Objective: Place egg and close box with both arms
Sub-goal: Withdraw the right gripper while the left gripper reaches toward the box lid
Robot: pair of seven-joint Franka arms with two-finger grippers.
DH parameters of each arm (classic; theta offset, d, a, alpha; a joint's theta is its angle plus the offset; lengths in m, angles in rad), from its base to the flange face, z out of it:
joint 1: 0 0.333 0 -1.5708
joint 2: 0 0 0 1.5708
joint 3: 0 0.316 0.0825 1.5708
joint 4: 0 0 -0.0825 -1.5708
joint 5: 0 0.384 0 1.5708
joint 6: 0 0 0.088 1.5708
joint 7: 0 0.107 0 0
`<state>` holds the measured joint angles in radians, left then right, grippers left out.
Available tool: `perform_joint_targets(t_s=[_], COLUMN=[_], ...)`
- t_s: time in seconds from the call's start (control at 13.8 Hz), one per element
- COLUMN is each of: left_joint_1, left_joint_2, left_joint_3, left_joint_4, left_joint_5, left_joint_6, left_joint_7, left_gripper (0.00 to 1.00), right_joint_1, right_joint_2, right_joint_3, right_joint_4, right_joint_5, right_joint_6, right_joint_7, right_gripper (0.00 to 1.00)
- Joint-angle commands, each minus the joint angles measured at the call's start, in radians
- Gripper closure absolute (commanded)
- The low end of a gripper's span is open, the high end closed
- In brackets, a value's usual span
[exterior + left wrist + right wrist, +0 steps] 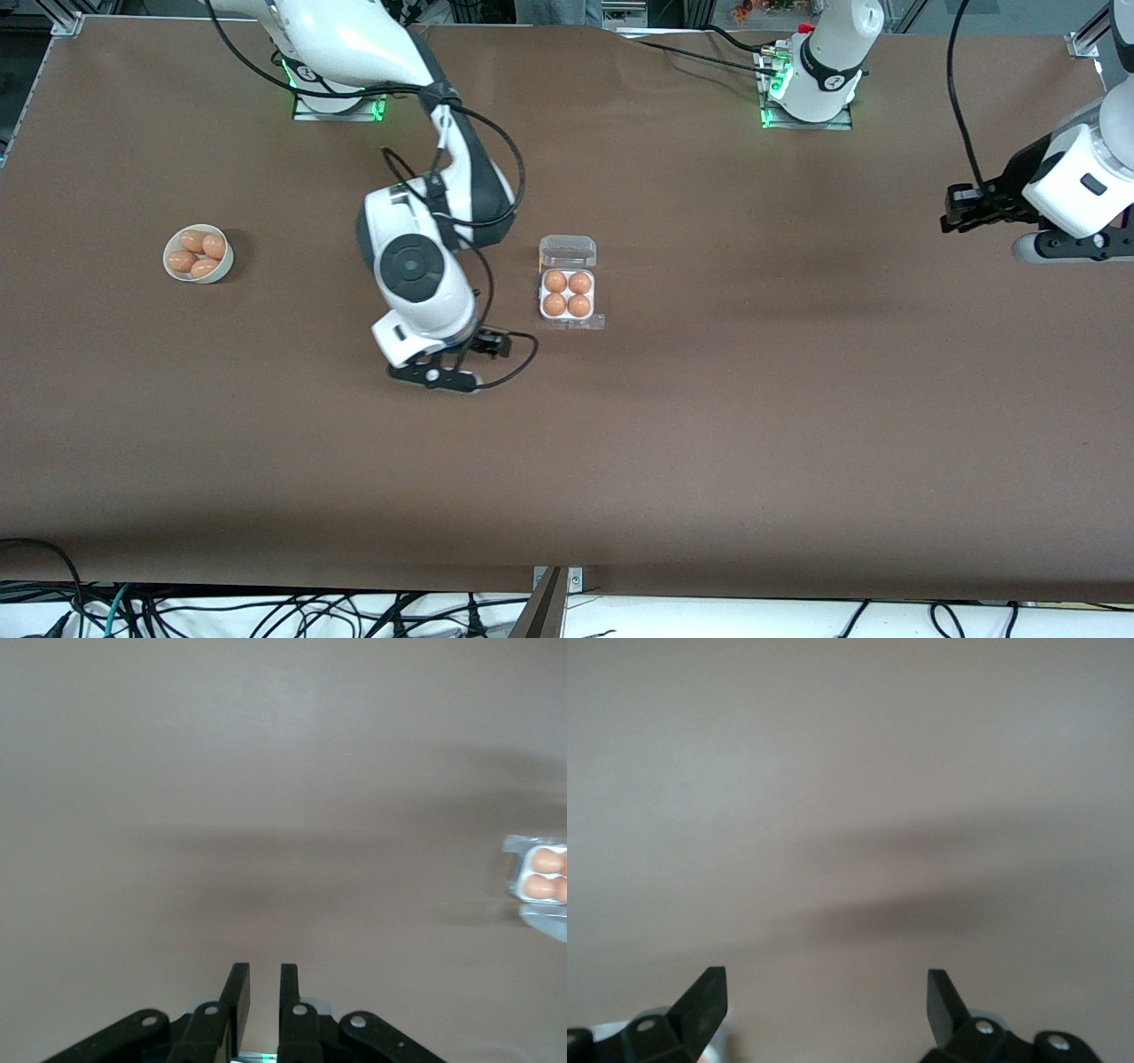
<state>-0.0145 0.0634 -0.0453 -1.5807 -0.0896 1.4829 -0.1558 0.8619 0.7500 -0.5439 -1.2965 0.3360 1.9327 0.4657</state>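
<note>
Brown table (pixel 709 425) beneath two white arms. Right gripper (pixel 496 346) well above bare table beside the egg carton (pixel 568 283), toward the right arm's end; fingers spread wide, empty. Left gripper (pixel 952 213) over bare table at the left arm's end, well apart from the carton; fingers (pixel 237 992) narrowly parted, holding nothing. Carton mid-table, clear lid laid open, four orange-brown eggs (pixel 567 293) filling its cells. White bowl (pixel 198 254) with four more eggs toward the right arm's end.

Brown matte table (pixel 709 443); aluminium frame rails (pixel 66 22) at corners; tangled cables (pixel 266 616) on pale floor below front edge
</note>
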Motion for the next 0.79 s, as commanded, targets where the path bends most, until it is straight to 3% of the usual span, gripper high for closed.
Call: perform_joint_targets(t_s=[0.0, 0.07, 0.22, 0.36, 0.51, 0.72], left_joint_1=[-0.002, -0.002, -0.002, -0.004, -0.008, -0.079], left_joint_2=[0.024, 0.032, 0.052, 0.082, 0.122, 0.173], left_joint_3=[-0.054, -0.077, -0.135, -0.209, -0.278, -0.32], left_joint_4=[0.018, 0.018, 0.018, 0.021, 0.022, 0.022], left_joint_5=[-0.022, -0.022, -0.022, -0.044, -0.064, -0.068], left_joint_6=[-0.018, -0.019, -0.019, -0.018, -0.01, -0.006], left_joint_7=[-0.071, -0.092, -0.164, -0.287, -0.391, -0.481], left_gripper=[0.84, 0.84, 0.84, 0.84, 0.84, 0.84], right_joint_1=[-0.059, -0.098, -0.222, -0.395, -0.48, -0.642], right_joint_2=[-0.05, -0.084, -0.19, -0.286, -0.394, -0.538], right_joint_3=[-0.024, -0.015, 0.092, 0.25, 0.324, 0.442], right_joint_4=[-0.015, -0.035, -0.101, -0.141, -0.238, -0.328], right_joint_5=[0.023, 0.023, 0.002, -0.14, -0.289, -0.344], right_joint_6=[-0.044, -0.052, -0.069, -0.136, -0.144, -0.152], right_joint_7=[-0.125, -0.143, -0.154, -0.177, -0.202, -0.237], right_gripper=[0.0, 0.0, 0.0, 0.0, 0.0, 0.0])
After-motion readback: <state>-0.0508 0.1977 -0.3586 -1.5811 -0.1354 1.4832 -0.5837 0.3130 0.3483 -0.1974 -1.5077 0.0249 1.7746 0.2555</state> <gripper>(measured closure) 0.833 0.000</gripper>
